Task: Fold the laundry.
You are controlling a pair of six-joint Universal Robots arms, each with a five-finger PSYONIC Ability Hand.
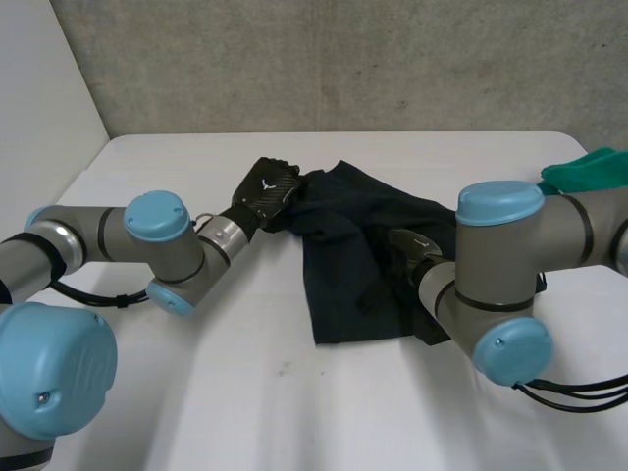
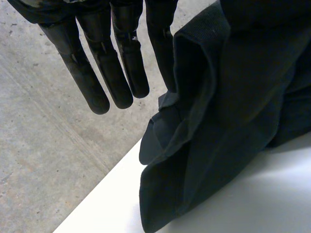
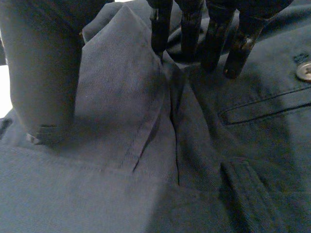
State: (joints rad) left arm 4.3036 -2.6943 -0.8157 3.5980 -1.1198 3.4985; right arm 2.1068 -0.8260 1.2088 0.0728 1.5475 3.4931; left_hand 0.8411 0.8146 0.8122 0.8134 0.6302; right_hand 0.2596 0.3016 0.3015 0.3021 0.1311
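A white table [image 1: 294,412] fills the scene, with a concrete wall beyond it. A pair of dark navy trousers [image 1: 353,255] lies rumpled near the table's middle, spread flat on the side nearest the robot and bunched up at the far left corner.

The left arm [image 1: 157,231] reaches in toward that bunched corner. The right arm [image 1: 500,265] bends in from the opposite side of the trousers. A green cloth [image 1: 589,169] lies well apart from the trousers, beyond the right arm's elbow.

The left hand [image 1: 267,191] is at the trousers' far left corner. Its fingers [image 2: 121,63] are straight and slightly spread. The one nearest the cloth lies against a raised fold, which runs up to the thumb side of the hand and holds that corner off the table.

The right hand [image 1: 407,250] rests on the right side of the trousers. Its fingertips [image 3: 190,29] reach in at a low slant over the fabric, and the thumb [image 3: 43,73] is set wide apart from them. A ridge of cloth stands between thumb and fingers, ungripped.

Beside those fingertips there is a pocket opening [image 3: 262,104], a belt loop [image 3: 248,194] and a small metal button [image 3: 305,71].
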